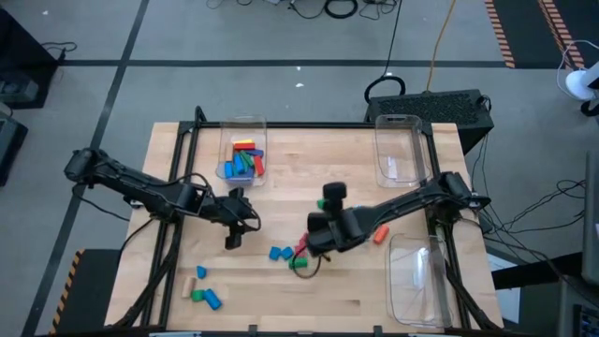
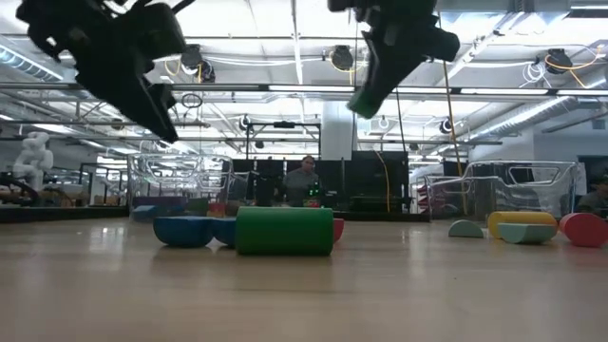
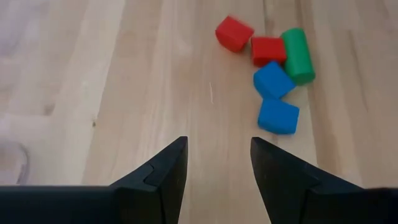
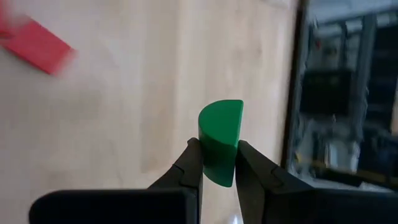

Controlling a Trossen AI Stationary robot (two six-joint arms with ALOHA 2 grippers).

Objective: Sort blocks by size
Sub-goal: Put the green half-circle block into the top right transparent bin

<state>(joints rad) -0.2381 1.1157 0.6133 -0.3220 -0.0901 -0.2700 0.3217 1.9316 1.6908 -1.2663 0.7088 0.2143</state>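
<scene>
My right pincer [image 4: 219,163] is clamped on a green half-round [image 4: 220,140], one pad against the flat side and the other against the curve, half-round end sticking out. Gripping the flats is the only stable hold on that shape; the curve would slip. In the high view this arm sits centre-right, lifted off the table, so the piece clears the loose blocks below it.

Left pincer [image 3: 217,165] is apart and empty, hanging over bare wood at centre-left of the high view. Jaws stand wide enough for a cube, likely staged for the cluster ahead of it: two red blocks [image 3: 268,50], two blue cubes [image 3: 278,116] and a green cylinder [image 3: 298,55], touching or nearly so.

Where the rest sits, high view:
- Top-centre bin [image 1: 245,126] already holds a mixed pile of blocks [image 1: 243,161], so that looks like one size class.
- Upper-right bin [image 1: 397,126] and lower-right bin [image 1: 416,285]: I see nothing in them.
- Small group at lower left [image 1: 205,297]: green, blue, plain wood.
- One orange block [image 1: 380,236] just beside my right arm.

My guess is the half-round goes to a right-hand bin, since that arm reaches both. Sorting is well short of done.
</scene>
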